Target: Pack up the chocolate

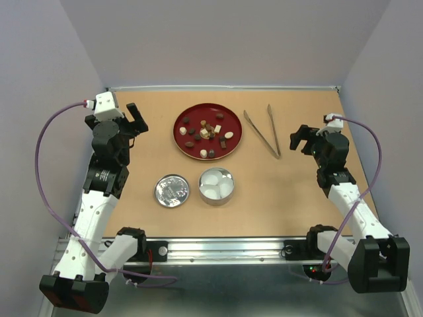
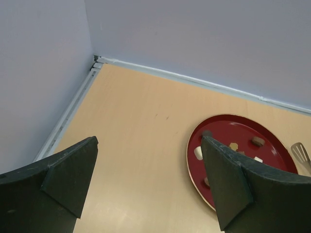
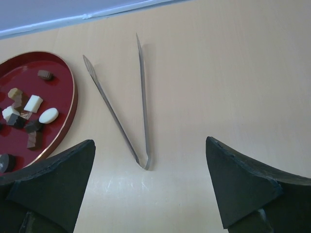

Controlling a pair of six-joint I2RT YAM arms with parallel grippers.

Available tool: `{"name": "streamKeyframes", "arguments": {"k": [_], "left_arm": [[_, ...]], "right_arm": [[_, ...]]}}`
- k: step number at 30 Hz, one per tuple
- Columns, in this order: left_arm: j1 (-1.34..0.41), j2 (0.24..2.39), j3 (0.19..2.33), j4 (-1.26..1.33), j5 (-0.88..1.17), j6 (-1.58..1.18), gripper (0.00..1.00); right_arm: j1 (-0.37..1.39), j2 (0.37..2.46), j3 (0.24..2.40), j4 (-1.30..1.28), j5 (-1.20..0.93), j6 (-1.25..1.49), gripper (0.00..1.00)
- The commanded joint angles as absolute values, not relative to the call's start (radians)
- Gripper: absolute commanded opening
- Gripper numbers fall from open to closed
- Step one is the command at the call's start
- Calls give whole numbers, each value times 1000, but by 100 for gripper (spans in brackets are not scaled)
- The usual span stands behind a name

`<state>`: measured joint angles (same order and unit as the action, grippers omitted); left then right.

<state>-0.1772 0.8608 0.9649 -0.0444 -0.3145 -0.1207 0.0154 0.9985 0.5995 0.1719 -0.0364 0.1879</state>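
Several small pieces of chocolate (image 1: 207,131), dark brown, reddish and cream-white, lie on a round red plate (image 1: 186,141) at the back middle of the table. The pieces also show in the right wrist view as chocolate (image 3: 34,104) on the plate (image 3: 63,82), and in the left wrist view as chocolate (image 2: 257,141). My left gripper (image 1: 137,119) hangs open, left of the plate, nothing between its fingers. My right gripper (image 1: 303,140) is open too, right of the metal tongs (image 1: 263,131). A round tin (image 1: 216,186) with white paper cups stands in front of the plate.
The tin's lid (image 1: 172,191) lies flat left of the tin. The tongs (image 3: 127,107) lie spread in a V, hinge end toward my right gripper (image 3: 150,145). Pale walls close the table at the back and both sides.
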Motion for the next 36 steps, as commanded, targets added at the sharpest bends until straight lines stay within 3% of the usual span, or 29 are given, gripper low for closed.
{"name": "streamKeyframes", "arguments": {"k": [1,9,18,36], "left_arm": [[-179,839,954,-5,-340,-114,99],[-179,831,947,-6,-367,-118,99],[-179,848,934,-11,-350,-92,99],[-167,818,919,-6,-298,-78,99]], "right_arm": [[25,1005,669,186,-46,175,100],[23,1072,678,180,-87,186,100],[32,1257,725,158,-270,219,100],[184,1505,856,124,-54,127,100]]}}
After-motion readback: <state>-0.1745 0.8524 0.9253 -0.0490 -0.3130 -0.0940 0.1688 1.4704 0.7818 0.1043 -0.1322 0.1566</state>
